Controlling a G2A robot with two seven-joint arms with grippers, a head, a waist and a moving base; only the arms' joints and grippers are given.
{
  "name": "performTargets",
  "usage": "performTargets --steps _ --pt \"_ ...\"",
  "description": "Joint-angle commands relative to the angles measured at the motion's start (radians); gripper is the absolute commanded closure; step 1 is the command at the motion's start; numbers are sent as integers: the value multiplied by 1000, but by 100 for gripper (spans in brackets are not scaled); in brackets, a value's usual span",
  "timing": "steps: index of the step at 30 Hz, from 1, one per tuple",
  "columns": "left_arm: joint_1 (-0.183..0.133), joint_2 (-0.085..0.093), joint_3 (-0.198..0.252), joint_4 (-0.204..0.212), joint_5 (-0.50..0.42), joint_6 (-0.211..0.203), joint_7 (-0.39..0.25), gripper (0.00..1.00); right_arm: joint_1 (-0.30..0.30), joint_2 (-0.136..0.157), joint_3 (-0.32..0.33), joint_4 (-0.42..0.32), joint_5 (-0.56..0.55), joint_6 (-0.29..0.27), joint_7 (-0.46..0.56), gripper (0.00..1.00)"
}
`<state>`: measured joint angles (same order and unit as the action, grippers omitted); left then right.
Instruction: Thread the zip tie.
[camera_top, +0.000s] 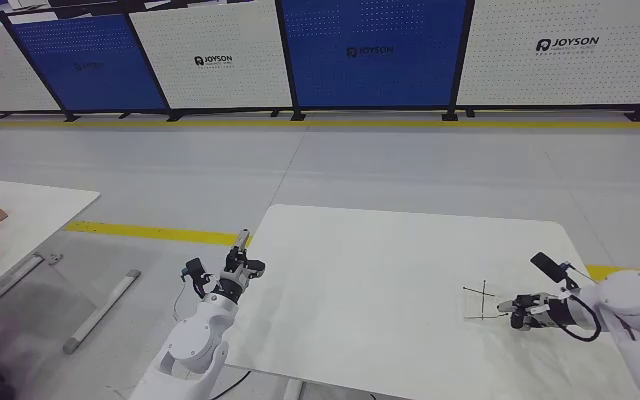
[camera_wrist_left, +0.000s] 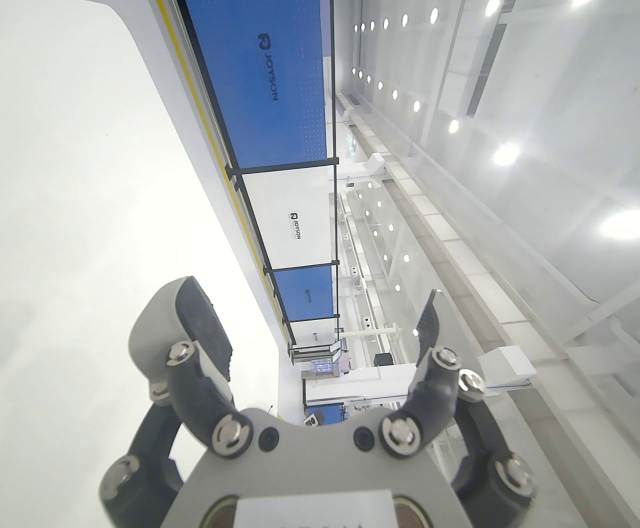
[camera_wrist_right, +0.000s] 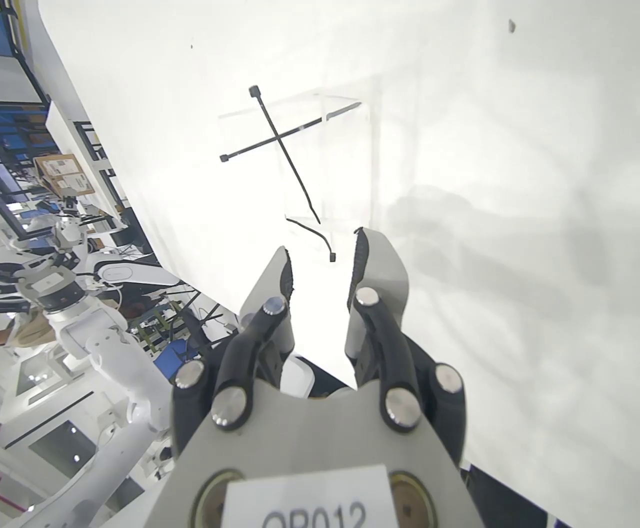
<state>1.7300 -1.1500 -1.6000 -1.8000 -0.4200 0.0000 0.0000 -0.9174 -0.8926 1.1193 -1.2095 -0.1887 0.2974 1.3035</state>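
white flat surface: thin black plastic zip ties crossed near its right edge; right gripper there, fingers partly closed; left gripper at its left edge, fingers released.

A white surface with rounded corners stands on a pale grey floor. A yellow floor line runs up to its far left corner. Well beyond the far edge, a row of perforated partition panels closes the room, blue panels alternating with white panels in black frames. A second white table sits off the left edge. Round ceiling lights shine from a high white ceiling.
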Motion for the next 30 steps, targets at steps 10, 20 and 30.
performTargets --steps 10,20,30 --pt "0 0 0 0 0 0 0 0 15 -1 -12 13 -5 12 6 77" --pt "0 0 0 0 0 0 0 0 37 -7 -41 30 -17 26 10 87" --pt "0 0 0 0 0 0 0 0 50 -8 -52 37 -19 21 20 100"
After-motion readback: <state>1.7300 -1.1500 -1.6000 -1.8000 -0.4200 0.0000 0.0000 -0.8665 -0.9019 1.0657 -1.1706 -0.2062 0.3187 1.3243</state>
